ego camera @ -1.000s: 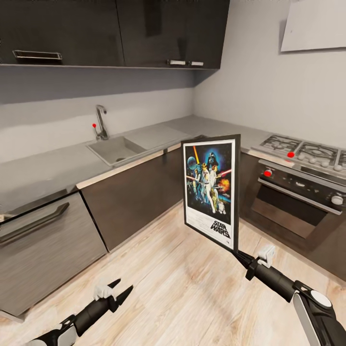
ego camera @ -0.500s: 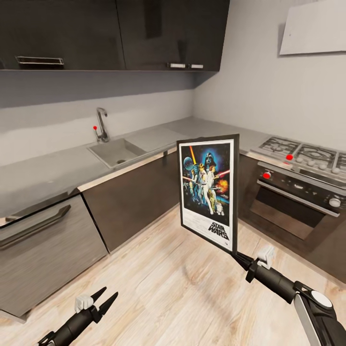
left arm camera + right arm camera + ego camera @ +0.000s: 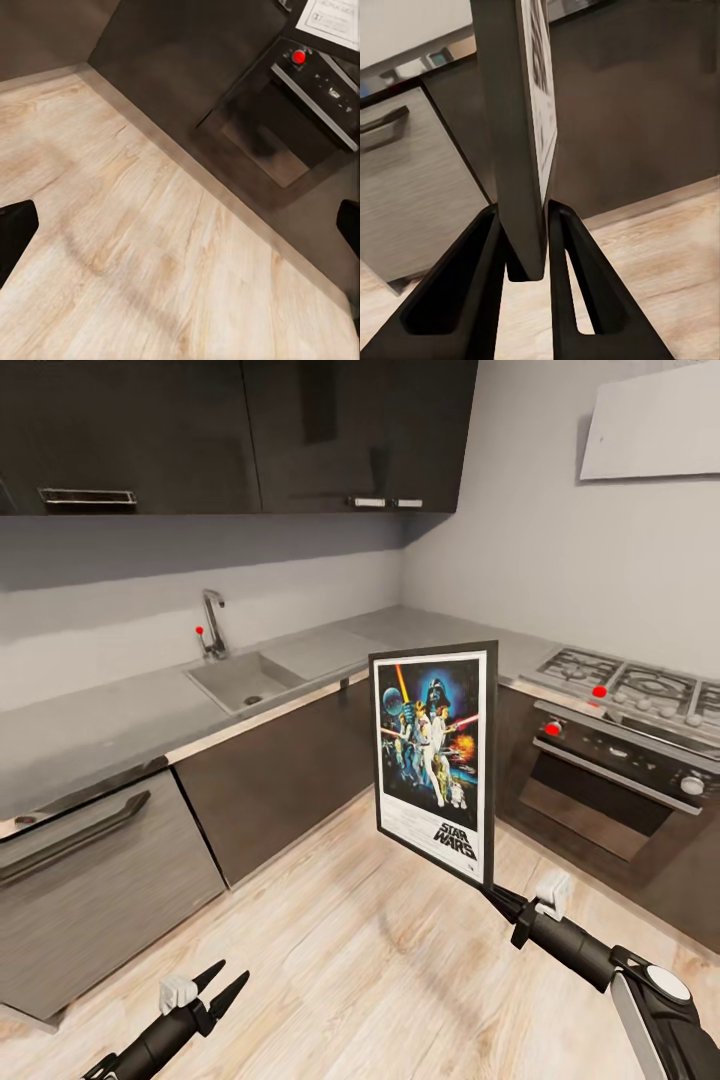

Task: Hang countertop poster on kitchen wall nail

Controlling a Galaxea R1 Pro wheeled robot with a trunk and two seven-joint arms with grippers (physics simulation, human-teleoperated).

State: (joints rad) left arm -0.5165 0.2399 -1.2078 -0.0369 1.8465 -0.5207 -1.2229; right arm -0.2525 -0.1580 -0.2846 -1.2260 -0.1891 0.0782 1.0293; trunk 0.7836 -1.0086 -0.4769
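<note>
The poster (image 3: pixel 435 760) is a framed Star Wars print held upright over the wooden floor, in front of the cabinet corner. My right gripper (image 3: pixel 497 895) is shut on its lower right corner. In the right wrist view the frame's edge (image 3: pixel 521 112) stands clamped between the two fingers (image 3: pixel 465 277). My left gripper (image 3: pixel 220 985) hangs open low at the left with nothing in it. Its fingertips (image 3: pixel 15 232) sit wide apart above the floor. The grey kitchen countertop (image 3: pixel 100 730) runs along the back and right walls. The wall nails are out of view.
A steel sink (image 3: pixel 240 680) with a tap is set into the countertop, and a gas hob (image 3: pixel 620 685) sits above an oven (image 3: pixel 610 790) at the right. Dark upper cabinets (image 3: pixel 240 430) hang overhead. Wooden floor (image 3: pixel 380 960) lies open between the arms.
My left gripper has dropped lower and to the left, still open. The view has shifted slightly; the poster stays clamped in my right gripper.
</note>
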